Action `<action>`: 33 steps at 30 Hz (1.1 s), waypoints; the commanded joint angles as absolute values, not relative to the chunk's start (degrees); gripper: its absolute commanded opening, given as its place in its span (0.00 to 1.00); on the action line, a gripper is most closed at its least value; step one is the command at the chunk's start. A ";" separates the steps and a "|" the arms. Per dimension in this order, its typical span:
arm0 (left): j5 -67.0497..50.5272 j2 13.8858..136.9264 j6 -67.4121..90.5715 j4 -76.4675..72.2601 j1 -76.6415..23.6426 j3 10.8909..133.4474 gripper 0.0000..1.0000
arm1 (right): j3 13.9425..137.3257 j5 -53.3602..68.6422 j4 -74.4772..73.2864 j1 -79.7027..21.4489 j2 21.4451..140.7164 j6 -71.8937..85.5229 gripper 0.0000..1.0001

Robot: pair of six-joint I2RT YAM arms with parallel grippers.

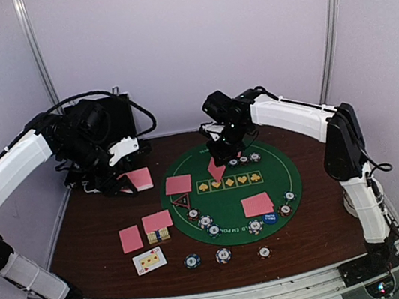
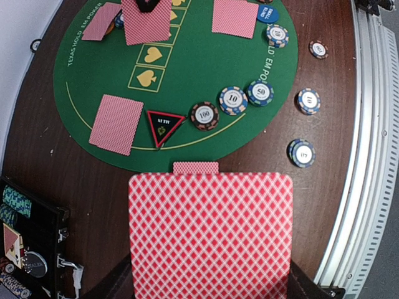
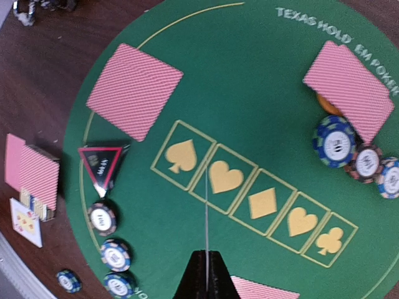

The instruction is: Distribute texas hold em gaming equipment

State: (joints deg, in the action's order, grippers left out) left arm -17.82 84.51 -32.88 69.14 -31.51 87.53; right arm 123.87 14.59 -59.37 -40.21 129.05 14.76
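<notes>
My left gripper [image 1: 122, 178] is partly open around a pink-backed card [image 2: 211, 233] that it holds over the brown table, left of the green mat [image 1: 294, 169]. This card covers the lower middle of the left wrist view and hides the fingers. Over the mat's row of suit squares, my right gripper [image 3: 206, 258] is shut on another card [image 1: 216, 169], seen edge-on as a thin line [image 3: 206, 205] in its wrist view. Single cards [image 1: 178, 185] [image 1: 258, 205] lie face down on the mat. The red-black triangle marker [image 2: 164, 124] and striped chips [image 2: 232, 99] sit along the mat's near edge.
A card deck [image 1: 158, 234], a loose pink card [image 1: 131, 238] and a face-up card [image 1: 149, 260] lie left of the mat. Three chips [image 1: 224, 255] sit on bare table in front. The black case [image 2: 31, 249] stands open at the back left. A blue button [image 1: 270, 216] lies by the right card.
</notes>
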 commanded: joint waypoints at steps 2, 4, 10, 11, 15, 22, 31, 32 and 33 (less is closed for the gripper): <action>-18.46 83.01 -33.50 69.59 -31.29 87.70 0.00 | 123.67 -8.13 -54.30 -42.72 127.67 0.28 0.00; -18.31 82.59 -33.63 69.61 -31.25 87.35 0.00 | 120.93 -13.65 -49.75 -44.64 127.25 -6.56 0.00; -18.34 82.01 -33.58 69.94 -30.80 86.66 0.00 | 114.68 -27.48 -35.16 -51.12 129.17 -22.90 0.00; -18.31 81.83 -33.72 69.96 -30.77 86.62 0.00 | 114.20 -28.77 -33.34 -51.71 129.83 -24.67 0.00; -18.44 81.44 -33.91 70.54 -30.59 86.79 0.00 | 113.63 -31.06 -29.36 -52.88 132.36 -29.61 0.00; -18.39 81.05 -34.28 70.85 -30.41 86.91 0.00 | 109.29 -33.83 -23.24 -53.42 135.53 -37.12 0.00; -18.41 81.24 -34.19 71.10 -30.32 87.27 0.00 | 105.51 -33.43 -21.93 -54.08 136.26 -38.25 0.03; -18.39 81.29 -34.19 71.07 -30.32 87.40 0.00 | 105.08 -33.27 -22.15 -54.32 136.00 -37.91 0.10; -18.37 81.39 -34.19 71.10 -30.32 87.51 0.00 | 104.54 -32.94 -22.13 -54.50 135.59 -37.49 0.17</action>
